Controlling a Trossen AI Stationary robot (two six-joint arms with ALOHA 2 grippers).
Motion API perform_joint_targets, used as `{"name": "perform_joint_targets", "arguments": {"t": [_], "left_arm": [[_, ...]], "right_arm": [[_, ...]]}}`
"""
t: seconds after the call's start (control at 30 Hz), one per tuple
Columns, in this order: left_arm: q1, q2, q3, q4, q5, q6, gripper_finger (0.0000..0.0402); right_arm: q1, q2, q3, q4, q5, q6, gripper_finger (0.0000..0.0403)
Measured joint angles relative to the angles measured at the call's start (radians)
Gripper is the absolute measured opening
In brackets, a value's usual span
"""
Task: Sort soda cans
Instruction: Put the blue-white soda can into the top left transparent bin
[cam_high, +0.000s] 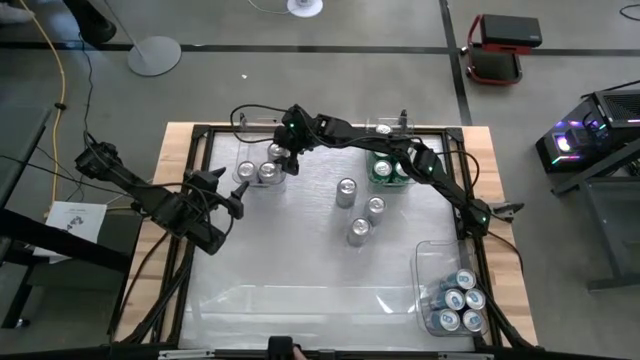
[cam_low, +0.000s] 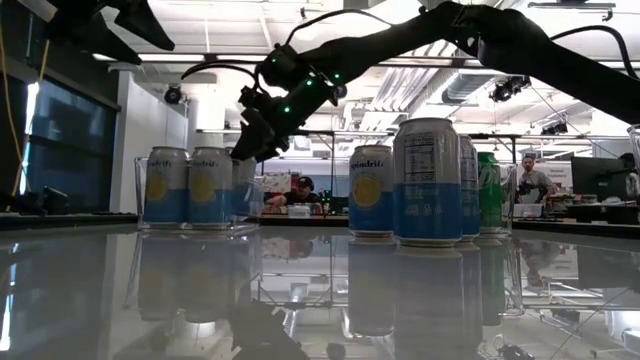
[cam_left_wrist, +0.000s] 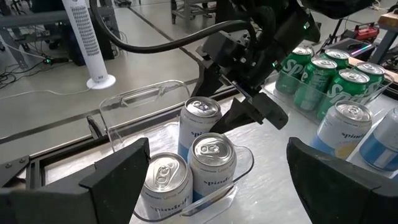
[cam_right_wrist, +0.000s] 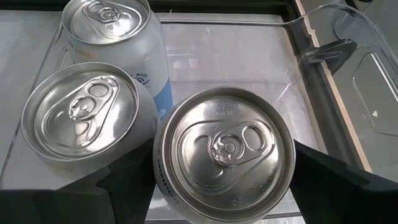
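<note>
Three blue-and-white soda cans with silver tops stand in a clear bin (cam_high: 245, 150) at the table's far left. My right gripper (cam_high: 284, 150) reaches across from the right and is opening around the farthest of them (cam_right_wrist: 224, 149). Green cans (cam_high: 385, 167) fill a far bin. Three loose cans (cam_high: 358, 230) stand mid-table, on their bases. Several more cans (cam_high: 458, 300) sit in the near right bin. My left gripper (cam_high: 230, 193) hovers open at the table's left, just near of the far left bin, touching nothing. My right gripper is letting go of the can's upper wall (cam_right_wrist: 163, 180), just under the rim. The fingers come from above, slanting in from the table's right. The can is upright inside the bin, level with its two neighbours (cam_low: 210, 185); its base is hidden.
The right arm (cam_high: 400, 145) spans the far side above the green cans. A dark frame (cam_high: 200, 135) runs round the table. The near half of the table (cam_high: 300, 290) holds only the near right bin (cam_high: 425, 262). People show in the room beyond, in the low view.
</note>
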Motion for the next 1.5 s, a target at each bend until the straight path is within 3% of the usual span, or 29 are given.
{"name": "perform_joint_targets", "arguments": {"t": [0.2, 0.5, 0.77, 1.0, 1.13, 1.3, 1.5], "left_arm": [[0.000, 0.000, 0.000, 0.001, 0.001, 0.000, 0.0355], [0.000, 0.000, 0.000, 0.005, 0.002, 0.000, 0.0355], [0.000, 0.000, 0.000, 0.009, 0.002, 0.000, 0.0356], [0.000, 0.000, 0.000, 0.015, 0.004, 0.000, 0.0355], [-0.003, 0.002, -0.001, 0.030, 0.005, 0.001, 0.0356], [-0.032, 0.025, -0.010, 0.072, -0.018, 0.001, 0.0355], [-0.086, 0.082, -0.093, 0.282, -0.203, 0.064, 0.0355]], "right_arm": [[-0.005, 0.000, 0.000, 0.003, -0.006, -0.001, 0.0312], [-0.002, 0.000, 0.000, 0.014, -0.003, -0.044, 0.0359], [-0.005, -0.014, 0.000, 0.024, 0.006, -0.045, 0.0361], [-0.010, -0.107, 0.000, -0.014, 0.027, -0.064, 0.0362], [-0.010, -0.196, 0.000, -0.122, 0.026, -0.145, 0.0362], [-0.006, -0.311, 0.000, -0.417, 0.031, -0.220, 0.0362], [0.045, -0.460, 0.000, -0.722, 0.033, -0.228, 0.0362]]}}
